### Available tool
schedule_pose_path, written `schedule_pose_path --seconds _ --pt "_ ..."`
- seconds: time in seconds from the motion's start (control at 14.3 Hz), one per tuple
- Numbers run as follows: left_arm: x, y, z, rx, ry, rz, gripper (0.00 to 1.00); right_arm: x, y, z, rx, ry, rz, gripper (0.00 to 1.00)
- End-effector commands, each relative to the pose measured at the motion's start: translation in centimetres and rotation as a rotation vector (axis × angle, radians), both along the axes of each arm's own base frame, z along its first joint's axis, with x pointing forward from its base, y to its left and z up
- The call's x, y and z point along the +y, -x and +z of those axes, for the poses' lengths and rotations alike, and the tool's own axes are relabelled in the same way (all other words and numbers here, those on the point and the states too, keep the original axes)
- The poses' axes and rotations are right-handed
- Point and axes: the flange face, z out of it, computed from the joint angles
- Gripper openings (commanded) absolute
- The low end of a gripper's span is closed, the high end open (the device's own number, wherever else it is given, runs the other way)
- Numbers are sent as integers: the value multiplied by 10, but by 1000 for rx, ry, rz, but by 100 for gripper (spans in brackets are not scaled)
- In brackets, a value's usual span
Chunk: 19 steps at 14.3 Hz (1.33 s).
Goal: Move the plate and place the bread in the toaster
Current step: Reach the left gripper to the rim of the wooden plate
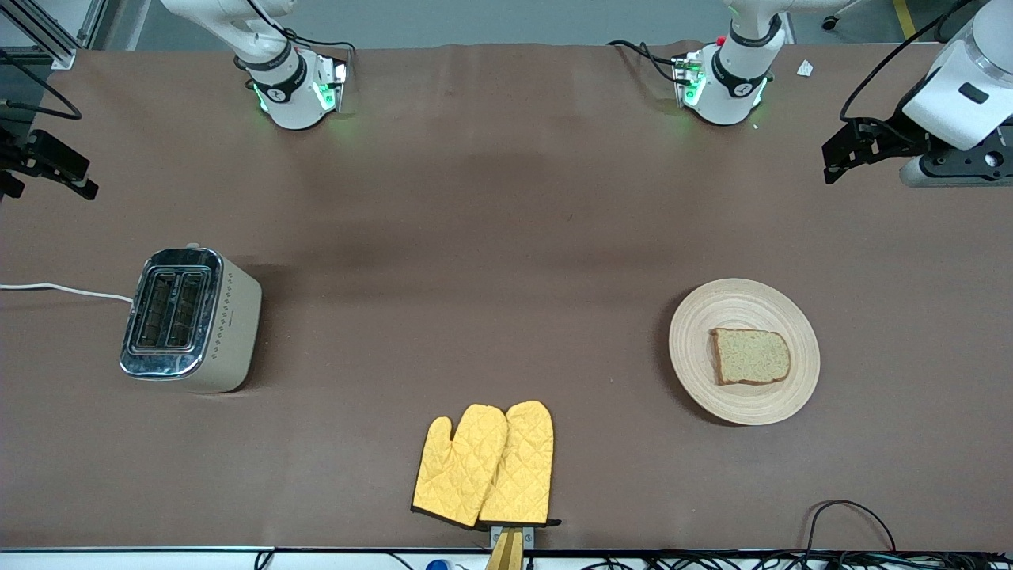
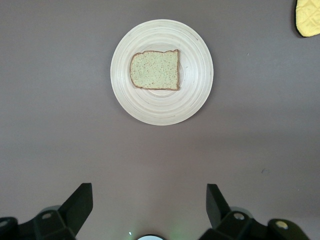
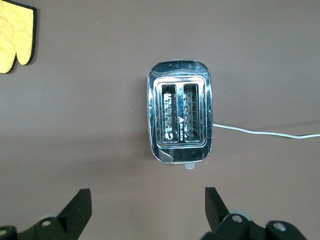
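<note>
The light wooden plate lies toward the left arm's end of the table, with the bread flat on it. The cream toaster with a chrome top stands toward the right arm's end, both slots empty. My left gripper hangs open and empty, high over the table at its own end; its wrist view shows the plate and bread well clear of the gripper. My right gripper is open and empty over its end; its wrist view shows the toaster apart from the gripper.
A pair of yellow oven mitts lies near the table's front edge in the middle, also seen in the left wrist view and right wrist view. The toaster's white cord runs off the table's end. Cables lie along the front edge.
</note>
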Motion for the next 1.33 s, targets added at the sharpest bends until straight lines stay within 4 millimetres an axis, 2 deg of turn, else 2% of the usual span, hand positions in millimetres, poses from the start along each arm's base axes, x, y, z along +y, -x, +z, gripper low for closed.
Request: schedule_pose_path --seconds 0.0,0.21,0.35,0.49,0.7,0.84,0.91,1.05,1.26 --pt "0 -2 2 4 2 -10 100 1 4 0 -2 0 -8 100" --pt "6 -15 -8 22 9 -12 100 1 4 0 -2 0 -7 100" --pt "12 -36 -26 51 18 -5 100 1 4 0 -3 0 -7 100" --pt "42 -60 -56 84 77 56 100 1 3 1 -8 0 -7 100" --pt "90 -97 -117 127 235 171 100 1 3 0 -6 0 -7 100" --pt "111 -115 -155 142 289 211 100 1 3 1 -8 0 -7 100" --pt "120 -121 -172 157 313 234 100 1 3 1 -8 0 -7 100" --pt "156 -133 -214 177 382 283 100 1 3 -4 3 -1 -7 100" --pt "202 -142 -280 185 524 253 100 1 3 -5 4 -1 -7 100"
